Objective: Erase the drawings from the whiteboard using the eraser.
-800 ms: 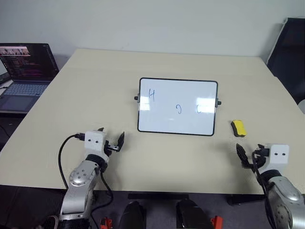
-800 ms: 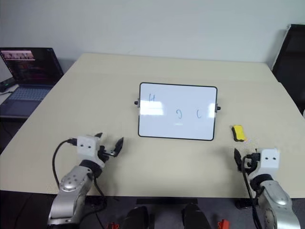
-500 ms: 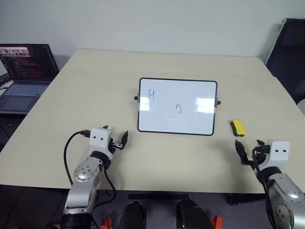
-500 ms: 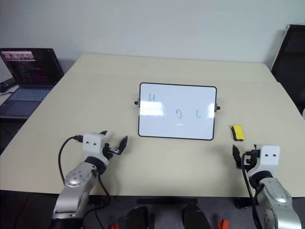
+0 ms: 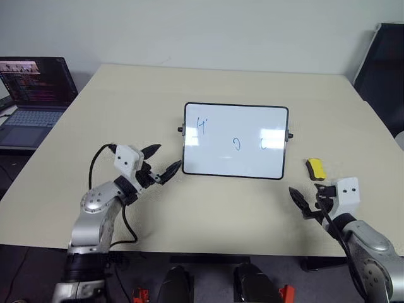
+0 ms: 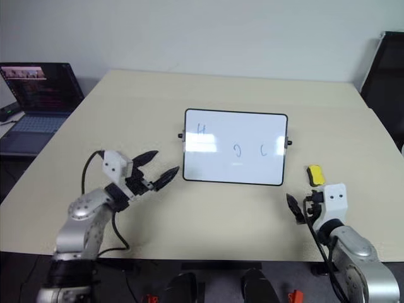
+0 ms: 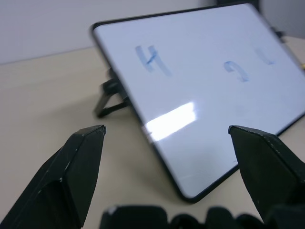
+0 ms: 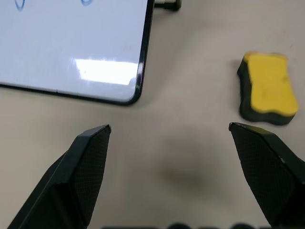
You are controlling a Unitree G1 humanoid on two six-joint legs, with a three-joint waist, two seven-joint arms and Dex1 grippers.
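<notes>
- Eraser (image 5: 315,169) lies flat on the table (image 5: 221,208), yellow side up, just right of the whiteboard (image 5: 235,141), untouched.
- Whiteboard mid-table, tilted on its stand; blue drawings (image 5: 236,144) on it.
- Right gripper (image 5: 307,203) spread wide, empty, near the eraser.
- Left gripper (image 5: 161,162) spread, empty, at the board's lower left corner.
- Laptop (image 5: 31,95) far left.

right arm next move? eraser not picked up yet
Probably shift the right gripper toward the eraser and centre it between the open fingers. The eraser lies on the table, untouched, just off the whiteboard's near corner, and in the right wrist view it sits off toward one finger, not between them. The drawings are all still there.
</notes>
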